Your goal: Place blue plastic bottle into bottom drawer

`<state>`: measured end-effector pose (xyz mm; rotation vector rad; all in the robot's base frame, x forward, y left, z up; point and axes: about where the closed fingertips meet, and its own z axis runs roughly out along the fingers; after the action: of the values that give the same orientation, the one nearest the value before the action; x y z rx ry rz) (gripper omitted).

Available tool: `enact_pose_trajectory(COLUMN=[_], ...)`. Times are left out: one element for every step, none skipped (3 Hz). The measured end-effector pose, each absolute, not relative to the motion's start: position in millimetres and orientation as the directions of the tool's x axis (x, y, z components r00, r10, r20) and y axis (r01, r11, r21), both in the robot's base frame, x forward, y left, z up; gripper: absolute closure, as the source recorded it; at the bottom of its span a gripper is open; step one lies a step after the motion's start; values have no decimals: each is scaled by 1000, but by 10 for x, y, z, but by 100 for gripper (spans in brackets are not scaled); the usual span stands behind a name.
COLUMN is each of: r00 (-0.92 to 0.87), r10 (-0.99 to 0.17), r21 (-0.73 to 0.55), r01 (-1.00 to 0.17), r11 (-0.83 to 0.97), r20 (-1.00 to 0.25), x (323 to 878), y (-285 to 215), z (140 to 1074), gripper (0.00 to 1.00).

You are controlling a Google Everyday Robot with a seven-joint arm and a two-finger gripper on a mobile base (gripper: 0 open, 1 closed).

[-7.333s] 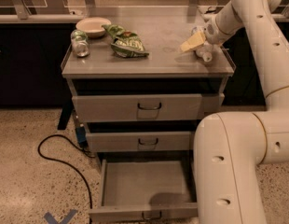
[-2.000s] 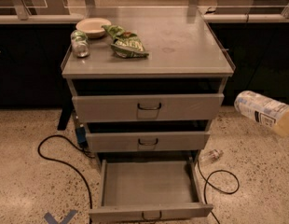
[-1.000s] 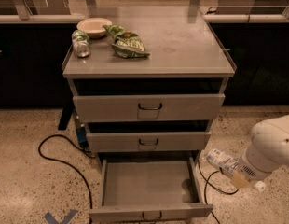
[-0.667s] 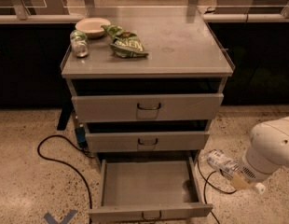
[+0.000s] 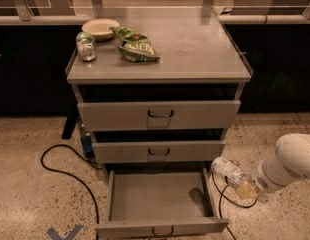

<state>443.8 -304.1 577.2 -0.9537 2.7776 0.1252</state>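
Observation:
The blue plastic bottle [image 5: 230, 173] is a clear pale bottle with a light label. It lies tilted in my gripper [image 5: 248, 188], base end pointing left, just above the right rim of the bottom drawer [image 5: 160, 226]. That drawer is pulled fully out and its tray looks empty, with a dark shadow at the right. My white arm [image 5: 290, 165] reaches in from the right edge, low to the floor. The gripper is shut on the bottle's cap end.
A grey cabinet top [image 5: 195, 49] holds a bowl [image 5: 100, 28], a small can with a green top [image 5: 86, 46] and a green snack bag [image 5: 136, 46]. Two upper drawers [image 5: 160, 115] are slightly open. Black cables [image 5: 65, 171] lie on the speckled floor at both sides.
The arm took the bottle from the cabinet top, swung it down the right side, and now holds it lower, at the open bottom drawer's right edge.

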Motion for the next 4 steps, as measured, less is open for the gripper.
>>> enact_pose_trajectory(r00=[-744,-677,-675,-682], r10=[-527,-515,-517,-523], r21=[226,308,307,335], r01=[-643,-715,-718,-719], r11=[731,627,625,609], r20=[-412,-525,-526,-512], x=[4417,4417,4422,4468], y=[-2596,-2106,-2096,-1821], z=[5656,5766,5770,5397], gripper=[100,100,100,100])
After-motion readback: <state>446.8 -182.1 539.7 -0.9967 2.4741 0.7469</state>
